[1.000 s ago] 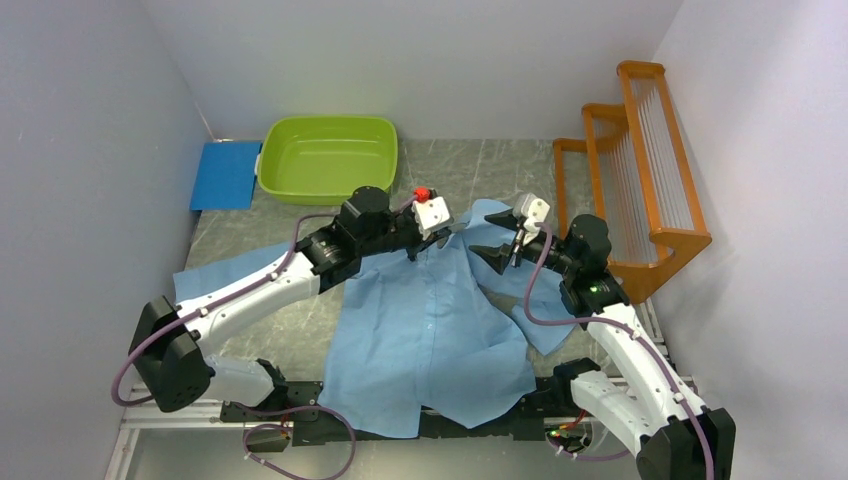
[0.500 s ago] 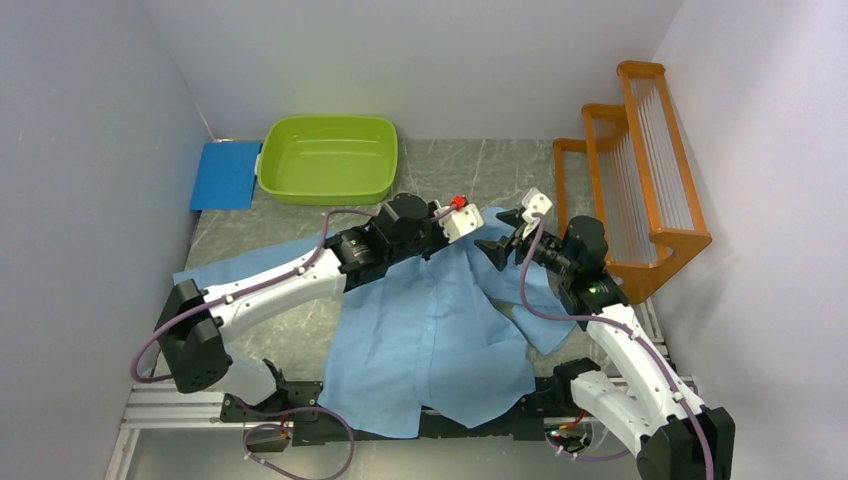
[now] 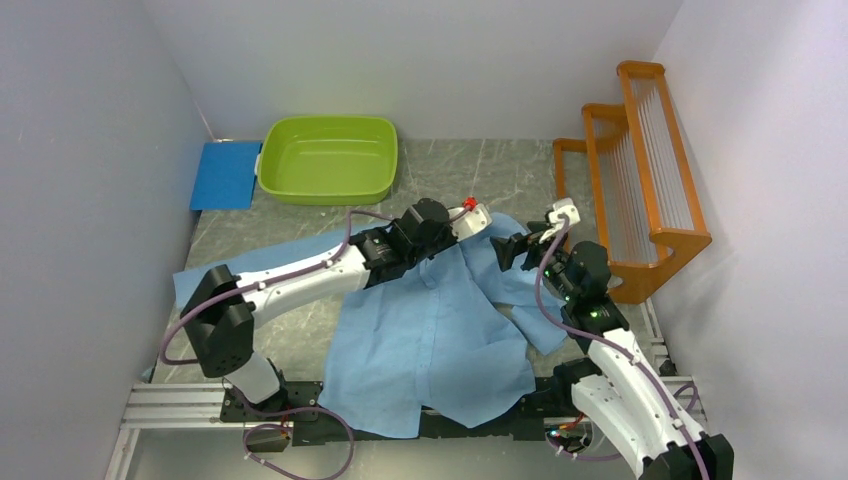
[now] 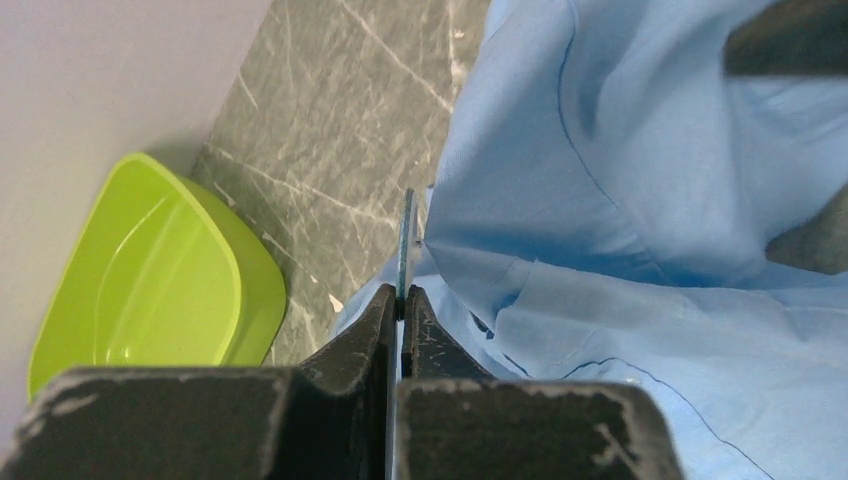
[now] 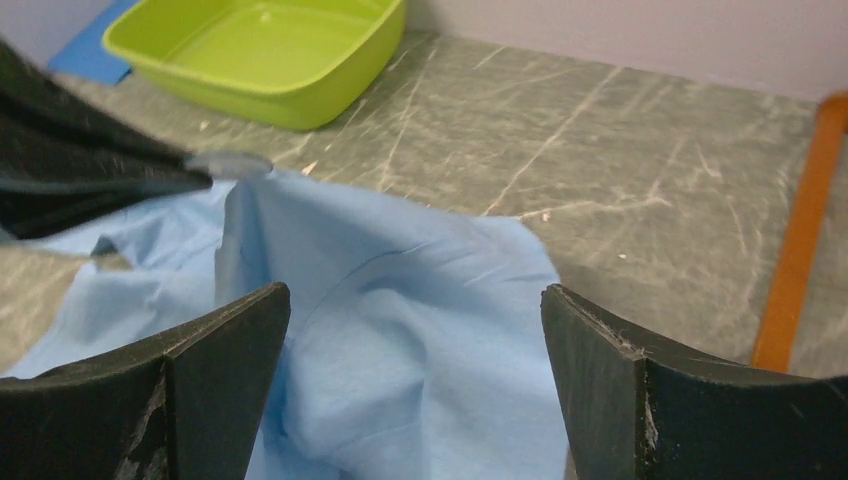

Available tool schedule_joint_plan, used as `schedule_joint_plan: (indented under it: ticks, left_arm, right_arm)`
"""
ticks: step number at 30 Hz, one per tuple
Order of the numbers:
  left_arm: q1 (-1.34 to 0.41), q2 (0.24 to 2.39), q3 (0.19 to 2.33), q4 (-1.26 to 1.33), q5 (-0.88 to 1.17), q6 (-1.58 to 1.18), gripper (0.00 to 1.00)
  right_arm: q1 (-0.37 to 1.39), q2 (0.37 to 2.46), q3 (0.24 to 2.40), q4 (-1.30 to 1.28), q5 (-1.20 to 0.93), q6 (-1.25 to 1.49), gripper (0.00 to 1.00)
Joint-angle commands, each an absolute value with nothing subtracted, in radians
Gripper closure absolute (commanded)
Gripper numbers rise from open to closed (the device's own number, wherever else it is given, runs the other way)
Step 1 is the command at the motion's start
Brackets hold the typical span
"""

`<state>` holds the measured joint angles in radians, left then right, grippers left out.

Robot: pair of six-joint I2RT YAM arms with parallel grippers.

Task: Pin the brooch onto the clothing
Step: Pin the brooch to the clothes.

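left end effector (image 4: pixel 400 302) clamped on thin brooch (image 4: pixel 406 235), disc seen edge-on at far collar edge of light blue shirt (image 3: pixel 430 340), shirt spread on desk (image 3: pixel 500 170), right end effector (image 5: pixel 408 300) wide open, empty, just beside over the collar area

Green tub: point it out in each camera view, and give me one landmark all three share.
Top external: the green tub is upper left of centre, at the far edge of the table.
Left wrist: the tub is lower left, against the wall.
Right wrist: the tub is top left.
Shared landmark: the light blue shirt, lying just short of the tub in every view.
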<state>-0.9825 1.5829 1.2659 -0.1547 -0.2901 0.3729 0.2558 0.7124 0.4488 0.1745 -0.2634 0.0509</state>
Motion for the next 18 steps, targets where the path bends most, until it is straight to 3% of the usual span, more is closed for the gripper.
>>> schedule_joint_plan:
  ticks: [1,5,10,13,15,18]
  left_arm:
    - [-0.988,1.639,1.314,-0.120,-0.407,0.320,0.97]
    - [-0.994,1.701,1.354,-0.154,-0.467,0.263,0.97]
    - [-1.047,1.731,1.304,-0.044,-0.574,0.329,0.97]
    - [-1.089,1.738,1.271,0.030,-0.649,0.375,0.81]
    - [-1.118,1.745,1.250,0.086,-0.711,0.431,0.76]
    - [-1.165,1.756,1.219,0.182,-0.775,0.524,0.54]
  right_arm:
    - [0.250,0.661,0.454,0.232,-0.063,0.227,0.00]
    - [0.248,0.657,0.486,0.095,0.202,0.479,0.00]
    - [0.242,0.654,0.508,0.017,0.204,0.520,0.00]
    - [0.238,0.671,0.523,-0.032,0.201,0.546,0.00]
    - [0.234,0.689,0.537,-0.064,0.201,0.561,0.00]
    - [0.227,0.707,0.552,-0.089,0.194,0.568,0.00]
